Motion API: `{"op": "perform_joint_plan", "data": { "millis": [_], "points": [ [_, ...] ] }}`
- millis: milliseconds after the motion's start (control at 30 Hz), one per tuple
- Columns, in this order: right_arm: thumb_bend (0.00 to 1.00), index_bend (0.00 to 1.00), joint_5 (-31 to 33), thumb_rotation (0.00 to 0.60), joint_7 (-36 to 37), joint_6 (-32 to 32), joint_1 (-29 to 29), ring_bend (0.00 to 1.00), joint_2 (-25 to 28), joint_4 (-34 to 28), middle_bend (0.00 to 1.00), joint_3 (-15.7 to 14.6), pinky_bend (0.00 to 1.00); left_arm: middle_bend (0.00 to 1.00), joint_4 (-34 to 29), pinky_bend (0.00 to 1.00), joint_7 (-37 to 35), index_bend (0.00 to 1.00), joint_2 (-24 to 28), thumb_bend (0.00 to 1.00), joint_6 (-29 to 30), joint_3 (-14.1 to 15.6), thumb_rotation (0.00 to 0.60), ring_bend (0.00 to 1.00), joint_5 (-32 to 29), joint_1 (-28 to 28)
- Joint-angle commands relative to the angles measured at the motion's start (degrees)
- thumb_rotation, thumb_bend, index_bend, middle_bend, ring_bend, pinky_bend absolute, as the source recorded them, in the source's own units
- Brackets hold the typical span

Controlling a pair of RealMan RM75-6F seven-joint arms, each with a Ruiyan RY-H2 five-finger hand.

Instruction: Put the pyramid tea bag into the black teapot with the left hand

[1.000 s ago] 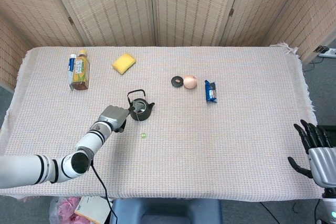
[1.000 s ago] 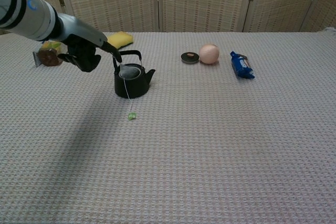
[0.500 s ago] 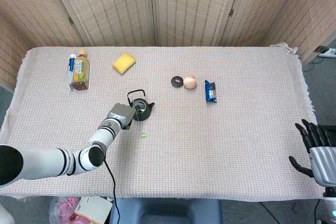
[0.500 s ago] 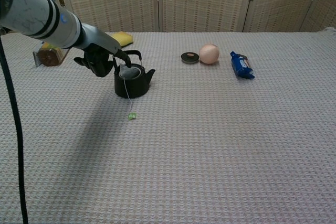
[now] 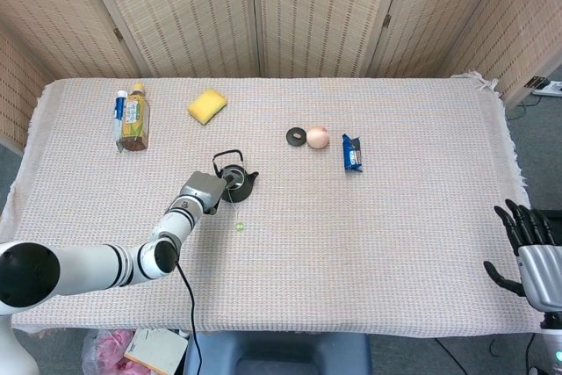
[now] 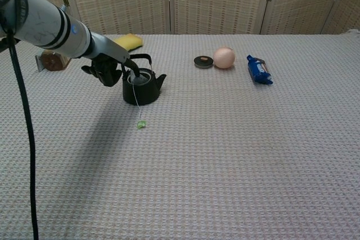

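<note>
Fingertips of the left hand [image 6: 106,69] reach down into the mouth of the black teapot [image 6: 142,86], where the pale tea bag [image 6: 135,76] sits at the opening; whether the fingers pinch it or have let go I cannot tell, since they hide the contact. The bag's string [image 6: 136,98] runs down the front of the pot, and its small green tag [image 6: 141,123] lies on the worktop [image 6: 225,155] just in front. To finish well, the bag should be pushed fully below the rim, then the fingers spread gently and the hand lifted straight up, clear of the pot's raised handle, so nothing snags and tips the pot or drags the bag back out. The right hand [image 5: 529,254] waits with fingers spread and empty at the far right edge, well apart.
</note>
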Motion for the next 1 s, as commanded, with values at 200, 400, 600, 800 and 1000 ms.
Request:
{"op": "perform_joint_plan", "data": {
  "millis": [200, 400, 600, 800, 1000],
  "points": [
    [0.2, 0.0, 0.3, 0.6, -0.4, -0.2, 0.1, 0.0, -0.1, -0.2, 0.0, 0.1, 0.0, 1.0, 2.7, 0.89, -2.3, 0.0, -1.9, 1.0, -2.0, 1.2, 0.6, 0.94, 2.1, 0.8],
    [0.2, 0.0, 0.4, 0.6, -0.5, -0.2, 0.1, 0.0, -0.1, -0.2, 0.0, 0.1, 0.0, 1.0, 4.3, 0.89, -4.0, 0.0, -3.2, 1.0, -3.0, 2.2, 0.6, 0.94, 3.3, 1.1],
    [0.2, 0.0, 0.0, 0.6, -0.4, 0.2, 0.0, 0.0, -0.1, -0.3, 0.0, 0.0, 0.0, 1.0, 0.8, 0.89, -5.5, 0.0, -1.5, 1.0, -0.7, 1.8, 0.6, 0.93, 5.7, 0.7],
    [0.2, 0.0, -1.6, 0.6, -0.5, 1.3, -0.4, 0.0, 0.0, -0.5, 0.0, -0.6, 0.0, 1.0, -11.2, 0.88, -5.6, 0.0, 3.6, 1.0, 7.3, 0.6, 0.6, 0.9, 10.1, 0.0],
    [0.2, 0.0, -3.8, 0.6, -0.6, 2.7, -0.9, 0.0, 0.0, -0.5, 0.0, -1.4, 0.0, 1.0, -25.1, 0.87, -4.3, 0.0, 9.8, 1.0, 17.7, -1.0, 0.6, 0.88, 13.0, -0.4]
  ]
}}
